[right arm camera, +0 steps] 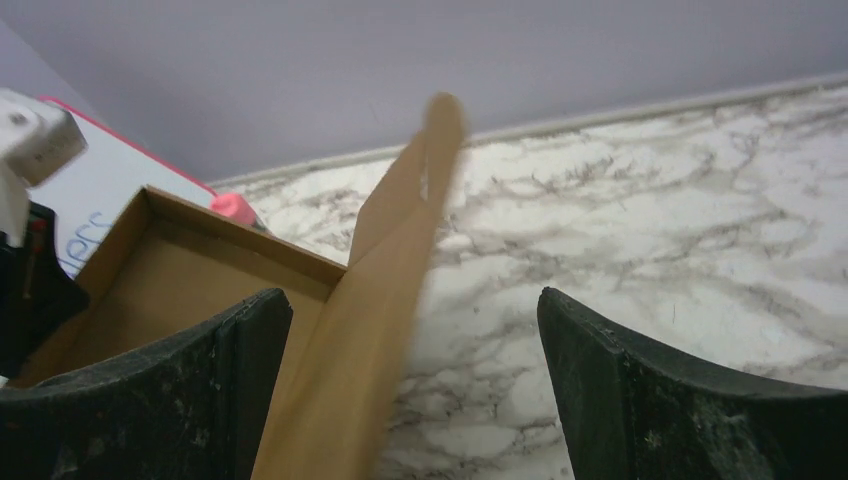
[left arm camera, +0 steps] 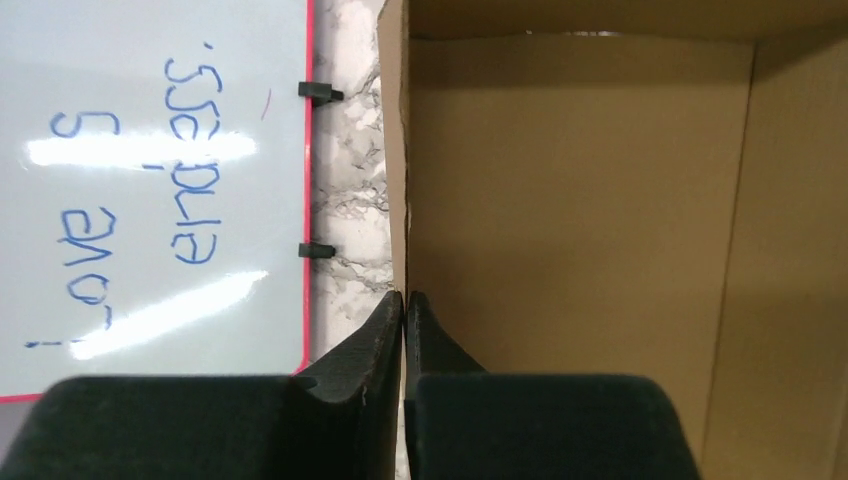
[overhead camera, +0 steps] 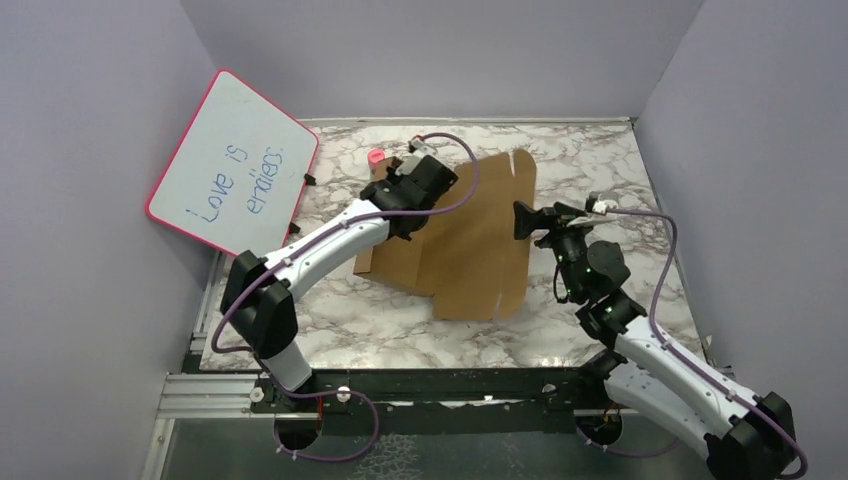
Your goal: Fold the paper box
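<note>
The paper box (overhead camera: 470, 245) lies mid-table as brown cardboard, partly formed, with its left wall raised. My left gripper (overhead camera: 392, 186) is at that left wall. In the left wrist view my left gripper (left arm camera: 403, 300) is shut on the wall's thin top edge, with the box floor (left arm camera: 570, 200) to its right. My right gripper (overhead camera: 525, 222) is at the box's right side. In the right wrist view it (right arm camera: 410, 296) stands wide open, and a raised cardboard flap (right arm camera: 375, 290) passes between its fingers without touching either one.
A pink-framed whiteboard (overhead camera: 235, 165) with blue writing leans against the left wall, close to the box's left side (left arm camera: 150, 180). A pink cap (overhead camera: 376, 156) sits just behind the box. Grey walls enclose the marble table (overhead camera: 620, 180) on three sides.
</note>
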`<action>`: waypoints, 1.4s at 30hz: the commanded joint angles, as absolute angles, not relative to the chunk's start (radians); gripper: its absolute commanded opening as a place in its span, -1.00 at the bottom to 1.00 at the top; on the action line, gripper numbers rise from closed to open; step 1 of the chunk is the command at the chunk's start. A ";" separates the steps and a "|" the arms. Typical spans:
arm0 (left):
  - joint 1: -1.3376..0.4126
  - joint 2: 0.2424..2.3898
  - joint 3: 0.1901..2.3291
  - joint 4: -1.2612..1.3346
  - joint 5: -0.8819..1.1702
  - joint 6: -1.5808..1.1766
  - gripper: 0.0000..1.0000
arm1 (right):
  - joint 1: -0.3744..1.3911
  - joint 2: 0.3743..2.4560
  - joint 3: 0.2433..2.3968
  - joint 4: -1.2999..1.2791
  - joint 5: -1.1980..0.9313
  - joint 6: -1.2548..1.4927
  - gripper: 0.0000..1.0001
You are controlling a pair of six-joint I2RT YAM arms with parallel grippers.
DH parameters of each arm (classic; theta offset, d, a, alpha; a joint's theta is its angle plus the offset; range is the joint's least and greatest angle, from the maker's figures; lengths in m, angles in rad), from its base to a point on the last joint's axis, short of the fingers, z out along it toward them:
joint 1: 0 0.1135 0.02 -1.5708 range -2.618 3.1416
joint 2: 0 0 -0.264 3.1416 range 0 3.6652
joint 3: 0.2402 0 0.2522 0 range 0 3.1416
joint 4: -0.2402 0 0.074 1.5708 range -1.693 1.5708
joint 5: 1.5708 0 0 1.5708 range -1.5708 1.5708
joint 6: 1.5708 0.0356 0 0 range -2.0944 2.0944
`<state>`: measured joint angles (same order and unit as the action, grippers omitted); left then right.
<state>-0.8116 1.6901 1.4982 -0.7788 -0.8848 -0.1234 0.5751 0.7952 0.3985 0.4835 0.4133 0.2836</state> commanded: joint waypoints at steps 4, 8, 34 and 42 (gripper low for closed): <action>-0.621 1.533 1.346 -0.674 -0.529 -0.256 -0.95 | 0.579 0.683 0.657 0.176 0.287 0.186 0.98; -0.559 1.508 1.244 -0.601 -0.381 -0.339 -0.95 | 0.578 0.708 0.802 0.047 0.172 0.147 0.98; -0.408 1.341 0.821 -0.147 0.046 -0.632 -0.05 | 0.591 1.221 1.469 -0.591 -0.147 0.047 0.81; -0.242 1.252 0.929 -0.294 0.177 -0.464 0.62 | 0.718 1.357 1.626 -0.711 -0.022 0.043 0.75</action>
